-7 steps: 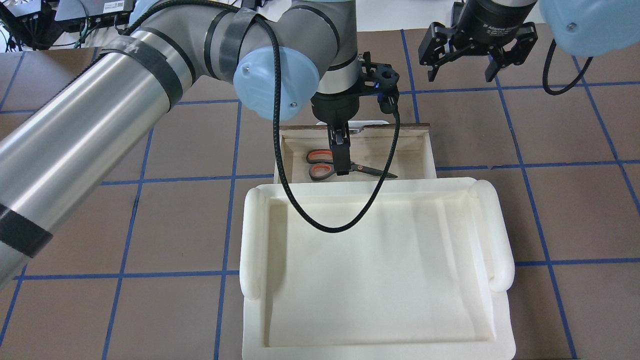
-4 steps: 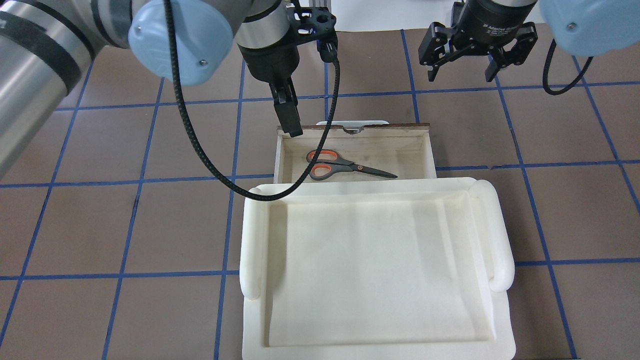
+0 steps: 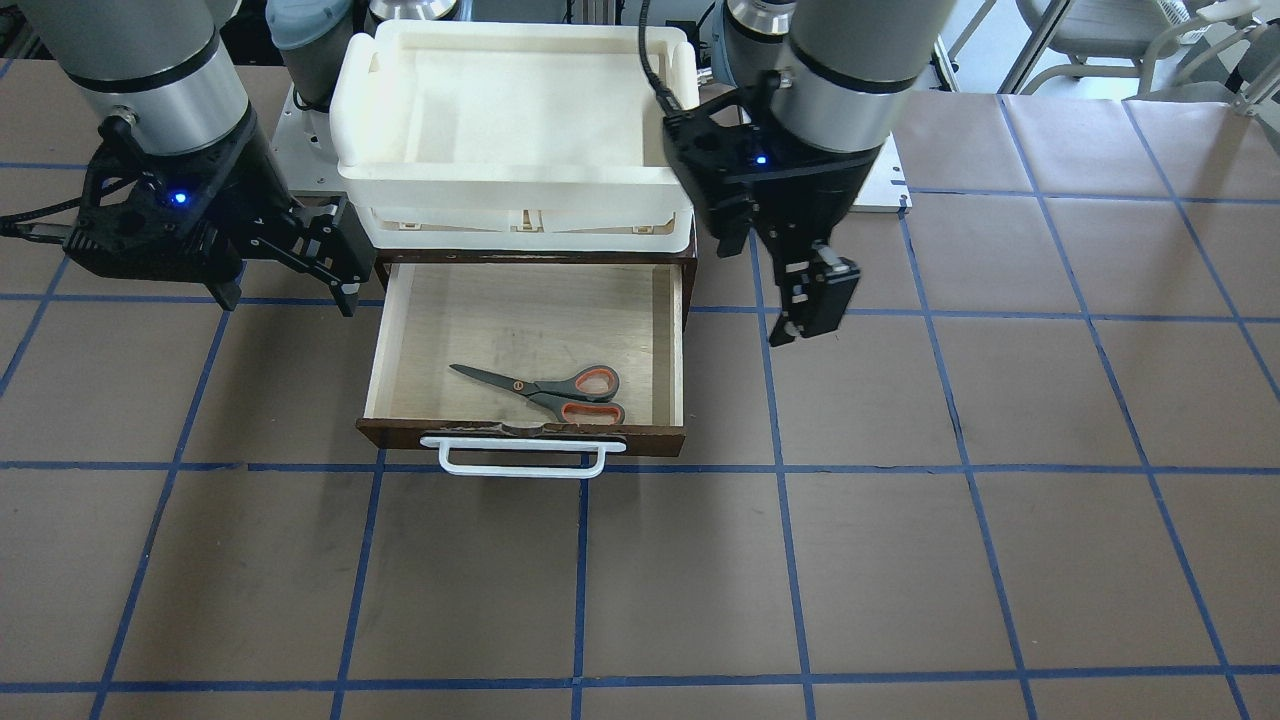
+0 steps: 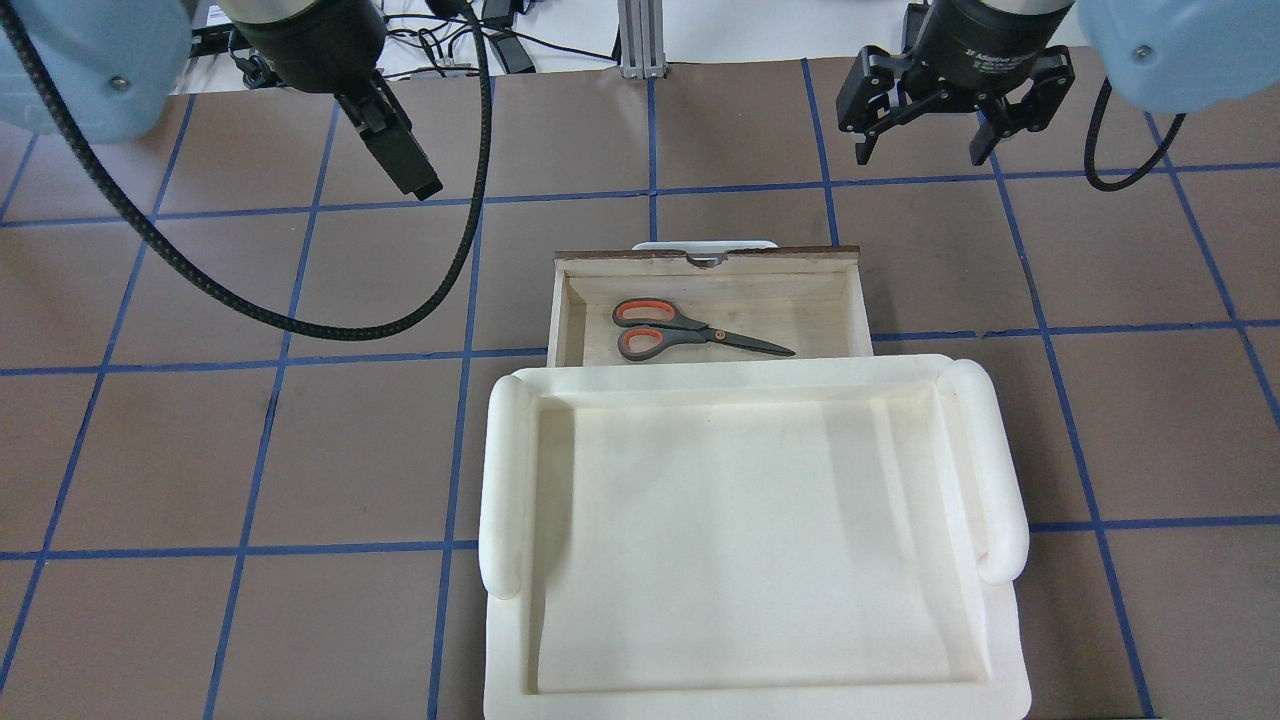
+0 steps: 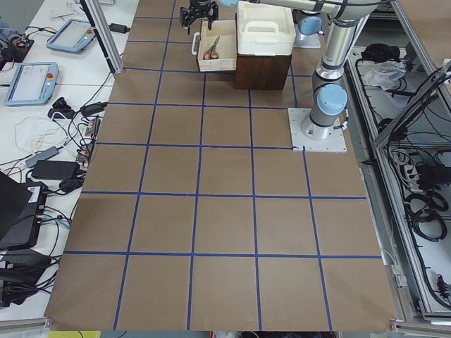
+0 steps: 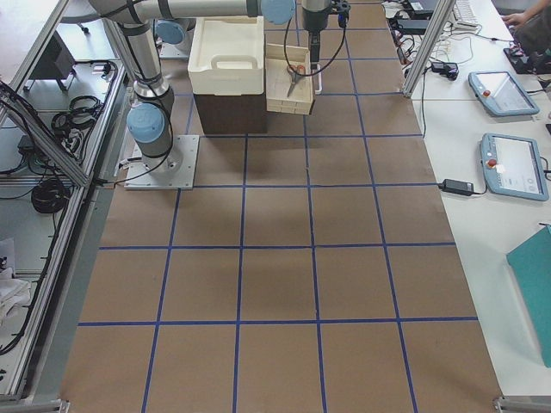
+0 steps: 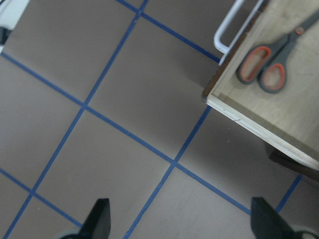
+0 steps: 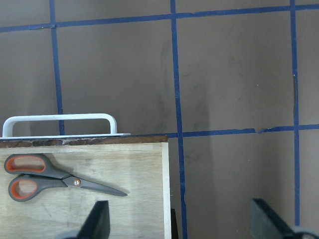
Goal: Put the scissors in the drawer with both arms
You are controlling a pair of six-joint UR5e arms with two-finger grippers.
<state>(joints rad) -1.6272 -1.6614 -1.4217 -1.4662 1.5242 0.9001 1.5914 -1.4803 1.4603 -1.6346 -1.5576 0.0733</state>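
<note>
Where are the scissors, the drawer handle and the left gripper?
scissors (image 4: 715,333): overhead view, on the pivot screw.
handle (image 3: 520,470): front-facing view, on the middle of the white bar.
left gripper (image 4: 422,183): overhead view, at its fingertips, seen side-on.

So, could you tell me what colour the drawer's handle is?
The drawer handle is white, shown best in the exterior front-facing view.

Silver-grey arms (image 3: 150,60), light-blue joint caps (image 4: 1160,50), black pincers (image 4: 920,155), braided black cable (image 4: 200,285)

drawer (image 4: 860,300) rear under tray (image 4: 510,470), side-view scissors (image 5: 211,50) tiny
</note>
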